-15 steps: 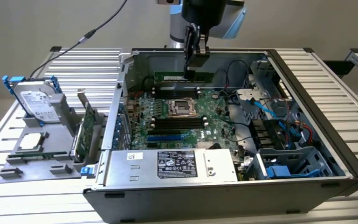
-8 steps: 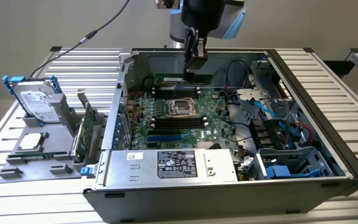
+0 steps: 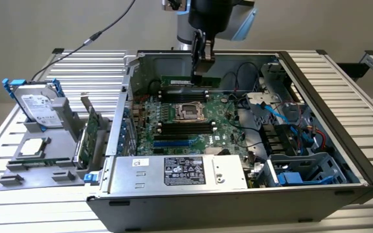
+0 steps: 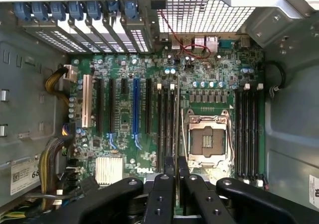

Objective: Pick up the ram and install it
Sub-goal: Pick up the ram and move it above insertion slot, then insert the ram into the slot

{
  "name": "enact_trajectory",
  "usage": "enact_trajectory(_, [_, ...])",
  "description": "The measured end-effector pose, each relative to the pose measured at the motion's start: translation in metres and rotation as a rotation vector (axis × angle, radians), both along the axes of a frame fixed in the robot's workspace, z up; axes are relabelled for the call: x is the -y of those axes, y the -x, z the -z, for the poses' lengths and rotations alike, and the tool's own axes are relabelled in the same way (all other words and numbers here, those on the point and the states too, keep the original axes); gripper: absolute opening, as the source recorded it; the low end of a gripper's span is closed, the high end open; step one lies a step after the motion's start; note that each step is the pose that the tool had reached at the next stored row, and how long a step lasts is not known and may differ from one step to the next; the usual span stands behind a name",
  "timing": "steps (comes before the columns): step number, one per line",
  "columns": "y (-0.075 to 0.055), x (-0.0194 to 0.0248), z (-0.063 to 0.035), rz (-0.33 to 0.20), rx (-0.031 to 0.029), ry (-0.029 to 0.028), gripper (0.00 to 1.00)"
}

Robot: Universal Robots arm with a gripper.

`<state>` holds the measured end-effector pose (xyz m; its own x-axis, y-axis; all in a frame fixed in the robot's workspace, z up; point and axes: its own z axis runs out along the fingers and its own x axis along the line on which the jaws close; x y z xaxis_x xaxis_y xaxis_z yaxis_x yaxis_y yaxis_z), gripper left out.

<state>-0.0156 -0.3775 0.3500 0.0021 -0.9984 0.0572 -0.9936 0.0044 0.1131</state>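
The ram [image 3: 190, 80], a thin green stick, hangs level inside the open computer case [image 3: 329, 111], above the near black memory slots [image 3: 188, 92] just in front of the CPU socket [image 3: 190, 110]. My gripper [image 3: 199, 68] comes down from above and is shut on the stick's upper edge near its middle. In the wrist view the black fingers [image 4: 167, 184] pinch the ram [image 4: 177, 129], which shows edge-on as a thin line. It runs along the memory slots [image 4: 165, 119] beside the CPU socket [image 4: 207, 139]. I cannot tell whether the stick touches a slot.
A second bank of slots [image 4: 246, 129] lies on the socket's other side. The power supply [image 3: 180, 172] and blue drive cage [image 3: 303, 170] fill the case's near side, with cables [image 3: 271, 111] between. Outside, on the exterior view's left, a grey fixture holds a hard drive [image 3: 37, 104] and an expansion card [image 3: 91, 131].
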Motion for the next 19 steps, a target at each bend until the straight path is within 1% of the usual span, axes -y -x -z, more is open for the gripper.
enact_trajectory(2, [0.0, -0.0046, 0.0009, 0.0, 0.008, 0.0004, 0.14])
enact_trajectory(4, [0.0, -0.0084, 0.0018, 0.0, 0.0176, 0.002, 0.14])
enact_trajectory(5, [0.0001, -0.0095, 0.0023, 0.0, 0.024, 0.0034, 0.14])
enact_trajectory(6, [0.0004, -0.0097, 0.0029, 0.0, 0.0288, 0.0063, 0.14])
enact_trajectory(7, [0.0004, -0.0097, 0.003, 0.0, 0.0289, 0.0136, 0.14])
enact_trajectory(8, [0.0004, -0.0097, 0.003, 0.0, 0.0289, 0.0151, 0.14])
enact_trajectory(19, [0.0004, -0.0097, 0.003, 0.0, 0.0288, 0.0153, 0.14])
